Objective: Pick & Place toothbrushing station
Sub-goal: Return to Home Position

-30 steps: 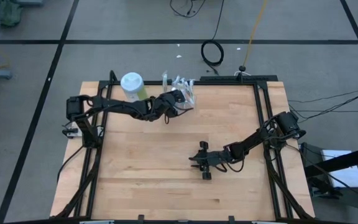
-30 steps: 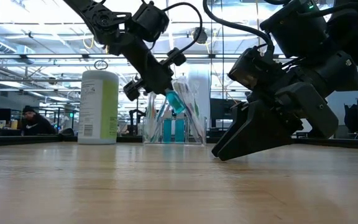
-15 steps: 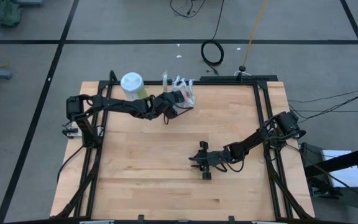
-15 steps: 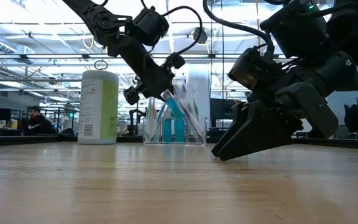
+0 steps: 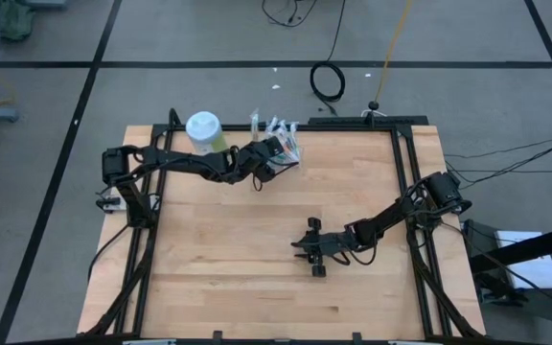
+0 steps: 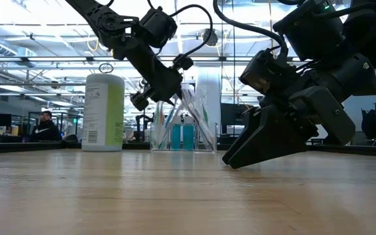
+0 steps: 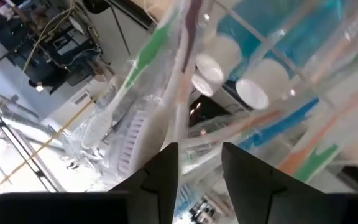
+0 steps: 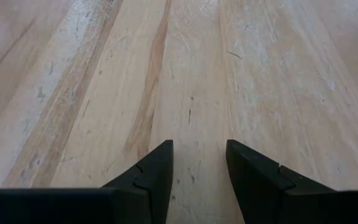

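Clear plastic dominates the left wrist view: the small clear plastic cup (image 7: 135, 93) fills it, so its rim and base are cut off and the thin pastel-handled toothbrushes (image 7: 157, 43) overlap too much to count. The small blue white-capped tubes (image 7: 272, 31) stand inside the cup. The low view shows only two blue columns (image 6: 181, 136) through the wall (image 6: 201, 130), with the rest hidden behind brushes (image 6: 168, 124). From above, the cup (image 5: 274, 125) sits at the far edge of the light wooden table (image 5: 238, 278), partly covered by the left gripper (image 5: 290, 155). That gripper (image 6: 172, 98) hangs just over the cup's near side; its fingers (image 7: 199, 152) stand slightly parted with nothing between them. One second ago they held a tilted blue tube above the rim, and half a second ago the tube was going in; now it is released inside. The right gripper (image 5: 300, 248) has not moved: low over mid-table (image 6: 230, 160), its fingers (image 8: 199, 149) a narrow gap apart, empty, above bare wood. A white and green cylindrical canister (image 5: 203, 129) stands beside the cup (image 6: 104, 112); its label print is too small to read. A seated person (image 6: 44, 124) beyond the table has shifted slightly toward the canister.
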### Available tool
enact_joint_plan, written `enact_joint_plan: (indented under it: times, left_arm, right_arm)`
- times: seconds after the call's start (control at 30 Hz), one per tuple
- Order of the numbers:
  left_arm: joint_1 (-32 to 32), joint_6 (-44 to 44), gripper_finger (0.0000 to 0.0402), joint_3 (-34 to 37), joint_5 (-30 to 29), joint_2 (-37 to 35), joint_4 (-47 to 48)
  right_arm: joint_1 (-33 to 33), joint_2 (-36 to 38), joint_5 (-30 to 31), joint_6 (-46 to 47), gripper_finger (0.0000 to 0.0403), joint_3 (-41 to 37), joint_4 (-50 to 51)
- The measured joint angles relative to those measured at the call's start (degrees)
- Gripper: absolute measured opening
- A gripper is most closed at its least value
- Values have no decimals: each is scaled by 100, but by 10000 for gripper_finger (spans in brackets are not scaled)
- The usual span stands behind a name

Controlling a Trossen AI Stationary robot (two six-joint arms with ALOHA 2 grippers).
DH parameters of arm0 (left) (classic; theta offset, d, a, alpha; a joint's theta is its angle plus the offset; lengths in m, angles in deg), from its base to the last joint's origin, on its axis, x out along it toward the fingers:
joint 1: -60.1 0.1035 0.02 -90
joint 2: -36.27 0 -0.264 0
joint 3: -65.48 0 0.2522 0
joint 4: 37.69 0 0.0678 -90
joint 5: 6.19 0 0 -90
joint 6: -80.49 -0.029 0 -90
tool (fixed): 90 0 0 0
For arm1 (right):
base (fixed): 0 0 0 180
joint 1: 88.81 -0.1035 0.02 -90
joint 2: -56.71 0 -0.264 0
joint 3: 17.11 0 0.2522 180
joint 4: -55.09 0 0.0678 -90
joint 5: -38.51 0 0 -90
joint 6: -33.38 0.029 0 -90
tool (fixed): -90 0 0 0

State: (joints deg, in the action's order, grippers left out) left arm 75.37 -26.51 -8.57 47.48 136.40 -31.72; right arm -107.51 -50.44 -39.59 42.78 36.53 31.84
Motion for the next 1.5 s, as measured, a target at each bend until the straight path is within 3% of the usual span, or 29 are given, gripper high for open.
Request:
enact_joint_plan:
  times: [0.2,0.4,0.57,0.7,0.83,1.0,1.1,1.2,1.27,1.5]
  left_arm:
    - [-269,1133,119,0,-35,0,-147]
    - [-780,2350,81,0,-1106,-200,-422]
    - [-1186,3040,29,-2,-1942,-795,153]
    - [-1469,4050,5,-2,-2017,-1541,1227]
    - [-1650,5851,20,-2,-1326,-2487,2753]
    - [-1540,8941,15,-2,962,-3702,4716]
    - [-1420,10250,4,-2,1961,-4337,5772]
    - [-1404,10888,10,21,2543,-5021,6588]
    - [-1476,11024,19,183,2728,-5521,6548]
    - [-1784,10711,20,1469,2777,-7329,5094]
  right_arm:
    - [0,0,0,-2,141,0,2]
    - [0,214,-45,-272,121,-13,39]
    - [37,1220,-809,-713,67,-13,503]
    - [35,2442,-868,-1258,16,-9,1178]
    - [37,3695,-598,-1847,8,-7,1993]
    - [42,5073,-585,-1956,11,-7,2933]
    - [9,5773,-643,-1884,3,-7,3548]
    - [-38,6432,-910,-1890,1,-7,4300]
    - [-55,6848,-1066,-1860,3,-22,4707]
    - [-52,8208,-1205,-1547,6,-1082,4137]
